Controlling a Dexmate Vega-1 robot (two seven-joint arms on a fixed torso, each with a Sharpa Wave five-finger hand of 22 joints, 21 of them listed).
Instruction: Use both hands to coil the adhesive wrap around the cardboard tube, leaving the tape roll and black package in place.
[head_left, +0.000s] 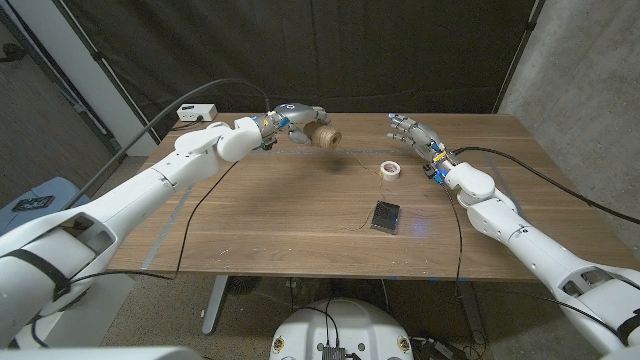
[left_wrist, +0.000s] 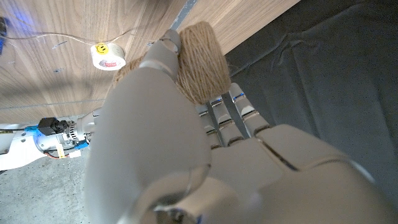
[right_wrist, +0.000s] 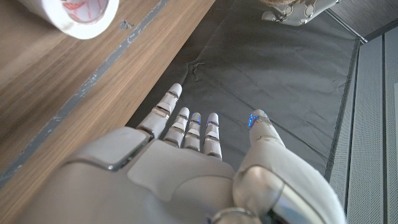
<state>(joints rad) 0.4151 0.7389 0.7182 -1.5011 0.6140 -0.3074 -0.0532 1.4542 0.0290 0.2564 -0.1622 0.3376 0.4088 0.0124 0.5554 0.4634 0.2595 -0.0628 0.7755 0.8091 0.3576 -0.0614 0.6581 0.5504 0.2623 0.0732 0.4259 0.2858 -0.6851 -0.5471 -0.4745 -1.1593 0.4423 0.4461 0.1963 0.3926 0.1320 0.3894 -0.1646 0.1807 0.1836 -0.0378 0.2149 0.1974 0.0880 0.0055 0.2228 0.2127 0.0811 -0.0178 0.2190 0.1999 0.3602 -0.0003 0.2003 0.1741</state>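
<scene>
A black curtain is hung behind a wooden worktop (head_left: 280, 215), with a concrete wall at the right. Over the middle of the worktop's far side, a brown, fibre-wrapped cardboard tube (head_left: 324, 136) is held lifted above the surface by the left hand (head_left: 292, 121), whose fingers are closed round it; in the left wrist view the tube (left_wrist: 200, 55) is seen clamped between thumb and fingers. A thin pale strand (head_left: 352, 155) appears to trail from the tube towards the right, though its far end cannot be made out. The right hand (head_left: 412, 133) is held over the far right of the worktop with fingers spread and nothing in it. A small white tape roll (head_left: 390, 169) lies just near of that hand, and a flat black package (head_left: 386, 215) lies nearer still. A slack strand could be lost or snagged if the tube is turned before the free end is taken up, and the tape roll could be knocked by a low sweep of the right hand.
</scene>
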